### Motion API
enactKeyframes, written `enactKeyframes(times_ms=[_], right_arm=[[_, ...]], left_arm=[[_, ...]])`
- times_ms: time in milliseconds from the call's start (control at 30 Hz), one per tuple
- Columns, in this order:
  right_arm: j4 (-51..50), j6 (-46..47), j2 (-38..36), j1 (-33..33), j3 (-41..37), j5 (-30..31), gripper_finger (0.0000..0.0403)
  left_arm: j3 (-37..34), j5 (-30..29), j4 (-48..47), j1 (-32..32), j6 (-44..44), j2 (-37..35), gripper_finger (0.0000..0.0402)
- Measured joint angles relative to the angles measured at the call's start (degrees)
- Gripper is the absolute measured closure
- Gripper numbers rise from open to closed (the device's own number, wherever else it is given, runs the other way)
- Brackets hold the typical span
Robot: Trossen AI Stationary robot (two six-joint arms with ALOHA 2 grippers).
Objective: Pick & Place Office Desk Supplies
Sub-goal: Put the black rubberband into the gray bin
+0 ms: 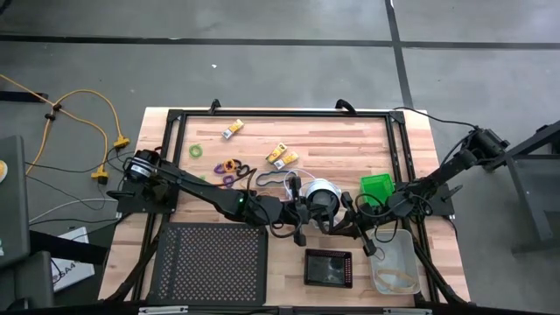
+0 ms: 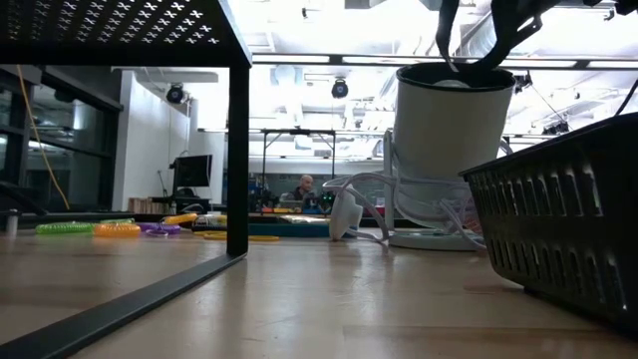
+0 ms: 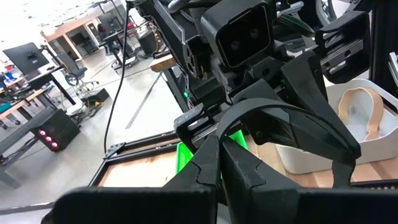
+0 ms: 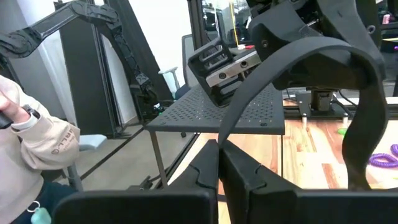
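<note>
Both grippers seen clenched, raised mid-counter: left gripper (image 3: 219,163) and right gripper (image 4: 219,163) each pinched on dark band. Band judged light, limp, rubbery; best pinched across strap. Coloured loops (image 1: 229,168) and yellow-white packs (image 1: 281,156) left on counter (image 1: 332,140).

A wooden table (image 1: 350,140) carries everything. On it lie yellow-and-white packs (image 1: 232,129), small loops (image 1: 229,165) and a white-and-black round object (image 1: 320,194), just beside the two grippers. A green tray (image 1: 377,186), a clear tray (image 1: 394,262) and a black perforated tray (image 1: 210,262) sit near them.
</note>
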Motion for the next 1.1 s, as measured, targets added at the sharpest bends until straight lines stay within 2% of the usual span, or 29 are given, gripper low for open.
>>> enactKeyframes(times_ms=[267, 700, 1100], right_arm=[[0.0, 0.0, 0.0, 0.0, 0.0, 0.0, 0.0400], [0.1, 0.0, 0.0, 0.0, 0.0, -1.6, 0.0400], [3.8, -1.7, 0.0, 1.0, 0.0, -3.3, 0.0400]], left_arm=[[0.0, 0.0, 0.0, 0.0, 1.1, 0.0, 0.0396], [0.0, 1.2, 0.0, -1.2, 3.2, 0.0, 0.0334], [0.0, 1.1, 0.0, -2.1, 4.2, 0.0, 0.0332]])
